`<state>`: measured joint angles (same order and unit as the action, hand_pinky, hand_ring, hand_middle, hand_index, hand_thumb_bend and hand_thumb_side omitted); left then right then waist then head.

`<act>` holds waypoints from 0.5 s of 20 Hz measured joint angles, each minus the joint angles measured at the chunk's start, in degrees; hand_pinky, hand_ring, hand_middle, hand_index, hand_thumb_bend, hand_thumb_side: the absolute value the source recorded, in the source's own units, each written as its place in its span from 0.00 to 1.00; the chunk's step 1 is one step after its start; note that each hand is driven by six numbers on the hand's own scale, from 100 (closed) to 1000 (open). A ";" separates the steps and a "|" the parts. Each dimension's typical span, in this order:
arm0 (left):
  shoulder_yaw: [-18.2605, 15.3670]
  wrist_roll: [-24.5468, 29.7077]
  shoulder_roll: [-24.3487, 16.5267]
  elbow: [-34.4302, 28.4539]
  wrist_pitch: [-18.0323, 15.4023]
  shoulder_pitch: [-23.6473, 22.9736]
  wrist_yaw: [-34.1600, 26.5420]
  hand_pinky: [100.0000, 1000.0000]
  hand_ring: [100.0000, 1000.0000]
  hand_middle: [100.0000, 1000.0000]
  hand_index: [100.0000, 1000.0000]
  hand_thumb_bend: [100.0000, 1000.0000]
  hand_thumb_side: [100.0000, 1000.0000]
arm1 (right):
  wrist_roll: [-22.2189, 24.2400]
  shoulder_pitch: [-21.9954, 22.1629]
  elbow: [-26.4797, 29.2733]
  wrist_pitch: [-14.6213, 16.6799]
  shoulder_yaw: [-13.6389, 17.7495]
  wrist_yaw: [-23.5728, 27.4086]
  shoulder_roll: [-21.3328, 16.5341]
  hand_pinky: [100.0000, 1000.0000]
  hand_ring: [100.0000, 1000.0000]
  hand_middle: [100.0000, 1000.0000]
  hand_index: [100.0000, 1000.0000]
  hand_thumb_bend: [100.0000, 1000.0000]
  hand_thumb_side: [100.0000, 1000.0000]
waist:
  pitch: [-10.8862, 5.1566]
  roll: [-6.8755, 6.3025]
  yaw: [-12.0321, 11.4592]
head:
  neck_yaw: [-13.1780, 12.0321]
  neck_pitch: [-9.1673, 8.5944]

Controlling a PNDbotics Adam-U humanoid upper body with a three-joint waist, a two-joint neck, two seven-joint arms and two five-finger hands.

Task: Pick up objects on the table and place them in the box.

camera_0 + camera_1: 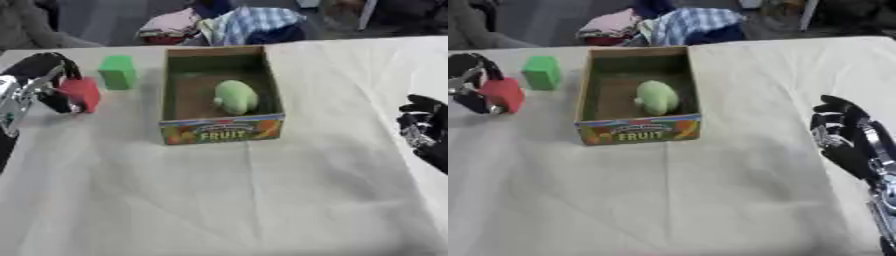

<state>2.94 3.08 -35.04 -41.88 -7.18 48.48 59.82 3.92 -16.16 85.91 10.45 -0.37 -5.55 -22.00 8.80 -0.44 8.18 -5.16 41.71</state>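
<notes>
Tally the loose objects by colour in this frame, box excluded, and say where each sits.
Red: 1, red block, held in the left hand left of the box.
Green: 1, green block, on the table beside the box.
Pale green: 1, rounded object, inside the box.
Total: 3

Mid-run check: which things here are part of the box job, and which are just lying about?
Part of the job:
- red object, held in the left hand
- green block, on the table left of the box
- pale green object, already in the box
- fruit box

Lying about:
- pile of clothes beyond the table
- right hand, idle
</notes>
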 measured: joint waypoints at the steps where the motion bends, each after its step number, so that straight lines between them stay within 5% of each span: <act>1: 0.00 -1.22 0.00 -0.36 0.20 -0.04 -0.39 0.53 0.35 0.30 0.40 0.37 0.00 | 0.00 0.01 0.00 0.00 0.00 0.00 0.01 0.56 0.69 0.70 0.87 0.00 0.40 | -0.04 0.00 -0.13 | 0.01 0.00; 10: 3.27 -1.93 0.24 -11.28 -0.63 1.80 -7.97 0.53 0.36 0.30 0.40 0.36 0.00 | 0.04 0.64 -0.02 0.01 0.02 0.05 0.04 0.56 0.69 0.70 0.87 0.00 0.40 | -1.75 -0.53 -1.04 | 0.20 0.53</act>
<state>6.21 1.15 -34.81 -53.15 -7.81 50.28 51.84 3.96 -15.52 85.89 10.46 -0.34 -5.50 -21.96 7.06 -0.98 7.14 -4.96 42.24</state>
